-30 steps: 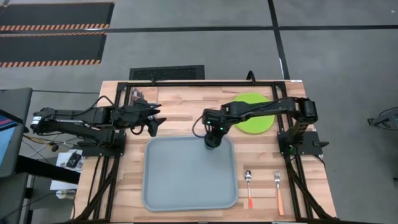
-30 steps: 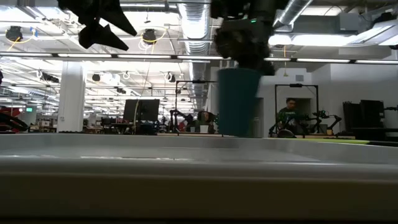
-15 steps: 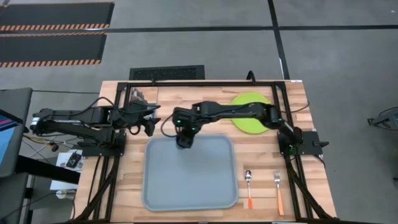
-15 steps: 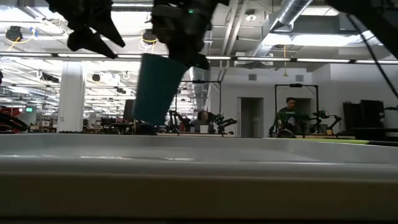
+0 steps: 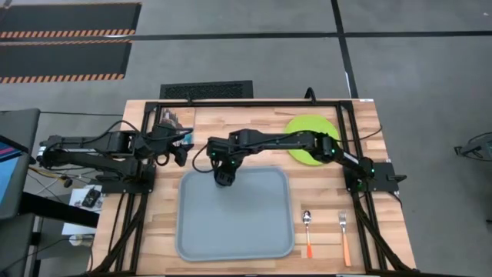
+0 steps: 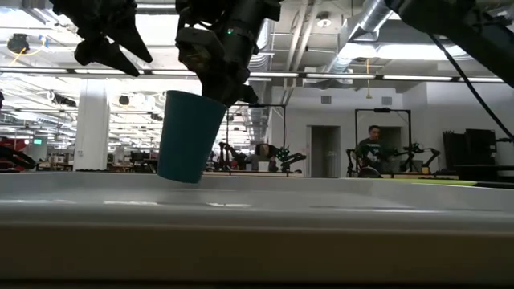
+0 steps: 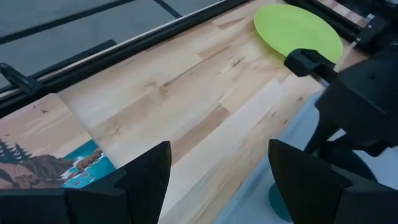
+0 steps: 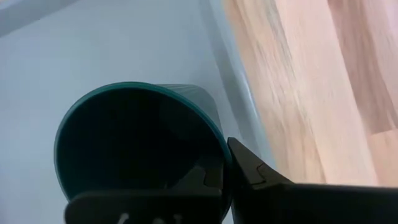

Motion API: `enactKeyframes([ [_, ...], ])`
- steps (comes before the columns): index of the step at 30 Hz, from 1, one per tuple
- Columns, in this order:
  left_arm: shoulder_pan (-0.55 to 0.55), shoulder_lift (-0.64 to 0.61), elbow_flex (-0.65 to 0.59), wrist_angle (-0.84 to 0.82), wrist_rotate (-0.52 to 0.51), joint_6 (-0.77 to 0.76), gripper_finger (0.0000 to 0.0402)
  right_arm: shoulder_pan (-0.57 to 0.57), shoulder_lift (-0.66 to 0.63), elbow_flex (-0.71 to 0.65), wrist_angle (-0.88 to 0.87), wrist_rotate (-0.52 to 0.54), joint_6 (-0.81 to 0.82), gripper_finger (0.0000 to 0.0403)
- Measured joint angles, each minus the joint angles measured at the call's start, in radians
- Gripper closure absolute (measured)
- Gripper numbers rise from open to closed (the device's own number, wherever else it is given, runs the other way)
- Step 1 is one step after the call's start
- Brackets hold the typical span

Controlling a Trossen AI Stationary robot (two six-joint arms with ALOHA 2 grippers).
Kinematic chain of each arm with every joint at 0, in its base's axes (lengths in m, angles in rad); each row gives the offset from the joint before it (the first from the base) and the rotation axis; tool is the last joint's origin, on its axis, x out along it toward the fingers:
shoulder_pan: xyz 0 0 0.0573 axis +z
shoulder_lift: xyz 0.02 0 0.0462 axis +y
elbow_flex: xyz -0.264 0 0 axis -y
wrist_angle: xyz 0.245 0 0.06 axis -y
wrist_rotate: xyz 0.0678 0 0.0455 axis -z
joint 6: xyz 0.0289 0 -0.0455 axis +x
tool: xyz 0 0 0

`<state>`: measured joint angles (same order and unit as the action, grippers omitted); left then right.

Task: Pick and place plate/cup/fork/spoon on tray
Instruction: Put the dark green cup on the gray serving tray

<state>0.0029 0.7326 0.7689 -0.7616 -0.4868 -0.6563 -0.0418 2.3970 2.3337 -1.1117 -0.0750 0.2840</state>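
The dark teal cup (image 6: 189, 136) hangs tilted over the far left part of the grey-blue tray (image 5: 238, 223). My right gripper (image 5: 224, 171) is shut on it. The cup's open mouth shows in the right wrist view (image 8: 137, 143). My left gripper (image 5: 178, 151) is open and empty, above the bare wood left of the tray's far left corner. The lime-green plate (image 5: 311, 140) lies flat on the table at the far right. The spoon (image 5: 307, 231) and the fork (image 5: 344, 237) lie on the wood right of the tray. My right gripper holds the cup by its rim (image 8: 217, 140), one finger inside the cup and one finger (image 8: 249, 168) outside its wall. The fingers come from above, slanting. The cup hangs tilted below them, its base (image 6: 178, 177) low over the tray; whether it touches, I cannot tell.
A black frame rail (image 5: 254, 102) runs along the table's far edge. A printed picture card (image 7: 56, 155) lies on the wood at the far left. The right arm (image 5: 284, 140) stretches across the table's far part from the right.
My right gripper has carried the cup from the tray's far right corner toward the table's left edge, to the tray's far left part, and has stayed at about the same height. The cup has tipped from upright to tilted. My left gripper has drawn back a little toward the table's left edge.
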Motion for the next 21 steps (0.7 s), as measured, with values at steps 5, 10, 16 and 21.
enactKeyframes([
  [5,0.0,0.0,0.0,0.001,0.0,-0.003,0.0145,-0.001,0.012,0.003,0.01,-0.005,0.003,0.0385],
  [10,0.0,0.0,0.0,0.002,-0.014,-0.012,0.0145,0.0,0.038,0.005,0.04,-0.011,0.006,0.0383],
  [16,0.0,0.0,0.0,0.002,-0.016,-0.018,0.0145,-0.001,0.05,0.004,0.049,-0.011,0.011,0.0374],
  [21,0.0,0.0,0.0,0.003,-0.017,-0.018,0.0145,-0.001,0.05,0.003,0.053,-0.01,0.014,0.0369],
])
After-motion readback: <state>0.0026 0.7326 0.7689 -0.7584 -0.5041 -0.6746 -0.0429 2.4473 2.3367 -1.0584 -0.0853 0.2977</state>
